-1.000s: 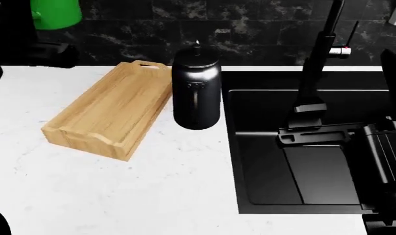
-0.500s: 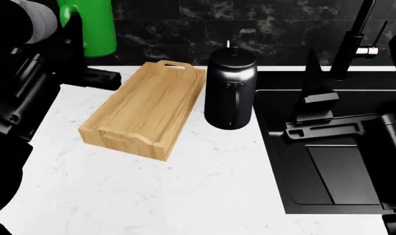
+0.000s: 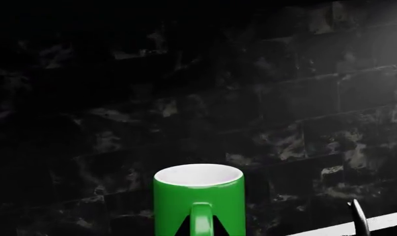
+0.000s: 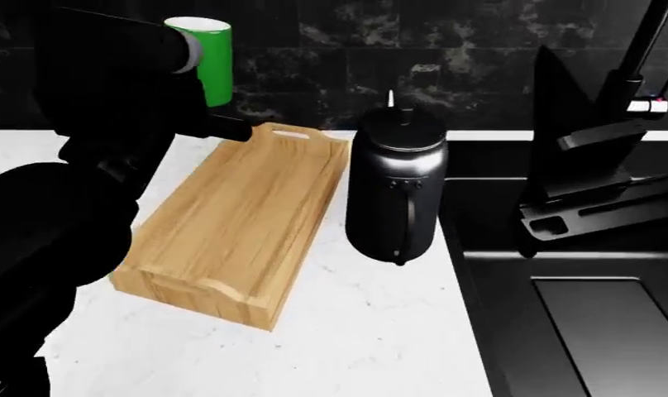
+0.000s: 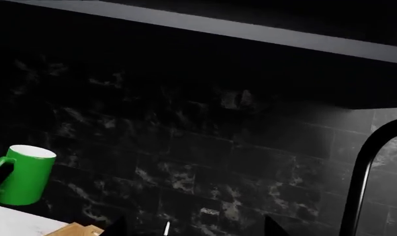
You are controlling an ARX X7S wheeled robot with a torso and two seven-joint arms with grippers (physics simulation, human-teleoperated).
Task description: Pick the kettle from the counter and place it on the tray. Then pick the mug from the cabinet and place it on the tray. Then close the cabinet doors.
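My left gripper [image 3: 200,231] is shut on the handle of the green mug [image 3: 198,194]. In the head view the mug [image 4: 211,58] hangs in the air beyond the far left end of the wooden tray [image 4: 240,219], in front of the black wall. The black kettle [image 4: 398,194] stands upright on the white counter [image 4: 356,347], just beside the tray's right long side. The tray holds nothing. My right gripper [image 5: 195,230] is open and empty, raised over the sink to the kettle's right; its view shows the mug [image 5: 25,174] and the kettle's lid knob [image 5: 165,227].
A black sink [image 4: 643,273] fills the counter's right side, with a black faucet [image 4: 634,74] behind it. My left arm [image 4: 80,190] covers the left of the head view. A black tiled wall [image 4: 312,50] runs behind the counter.
The head view has shifted, so tray and kettle sit further right and look larger. My left arm with the mug has come further into view, nearer the tray's far end.
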